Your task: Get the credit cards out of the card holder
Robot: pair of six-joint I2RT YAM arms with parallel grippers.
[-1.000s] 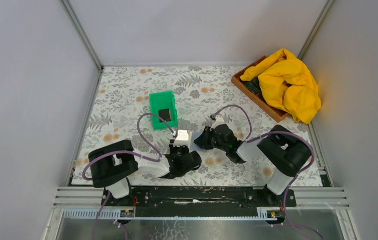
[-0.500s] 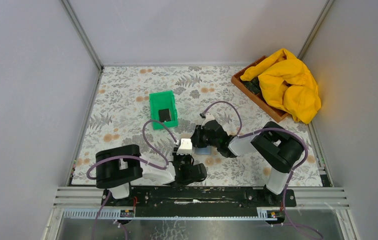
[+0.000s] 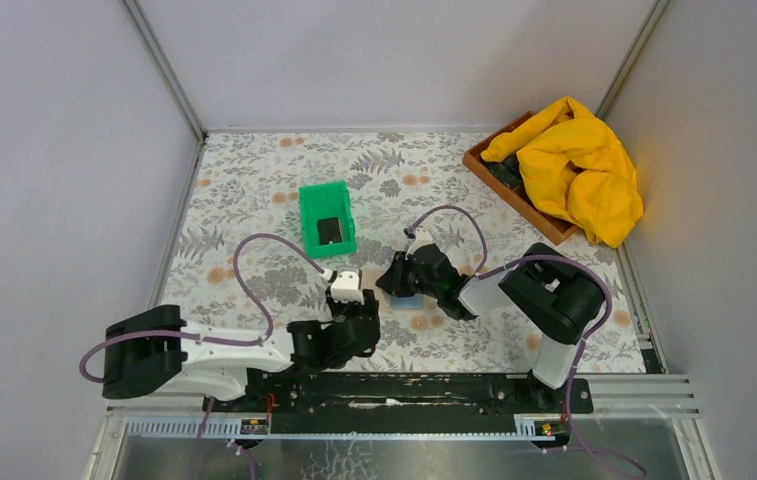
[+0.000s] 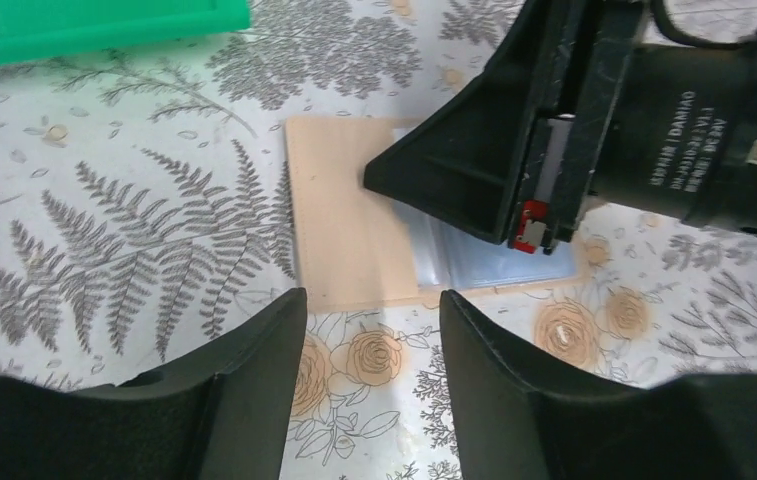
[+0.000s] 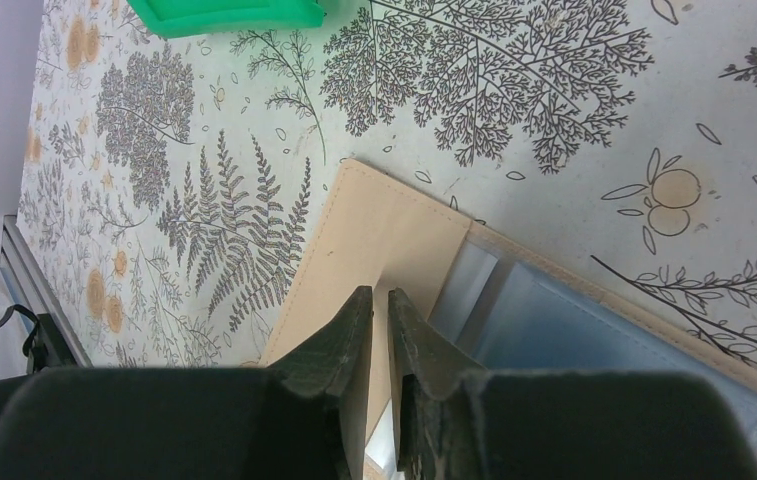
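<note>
The card holder (image 4: pixel 349 225) lies open and flat on the floral table, a tan panel beside blue-grey lining (image 5: pixel 594 345). In the top view only a bluish patch (image 3: pixel 410 300) of it shows under the right arm. My right gripper (image 5: pixel 380 296) is shut to a thin slit, its tips resting on the tan panel. The right gripper's body hides part of the lining. My left gripper (image 4: pixel 372 300) is open with nothing between its fingers, just short of the holder's near edge. One black credit card (image 3: pixel 329 230) lies in the green bin (image 3: pixel 326 215).
The green bin's edge shows at the top of the left wrist view (image 4: pixel 104 25) and the right wrist view (image 5: pixel 224 12). A wooden tray (image 3: pixel 499 175) with a yellow cloth (image 3: pixel 574 165) stands at the back right. Grey walls close three sides.
The left arm has swung out to the left and its jaws have widened. The right gripper moved left and came down onto the holder, still shut.
</note>
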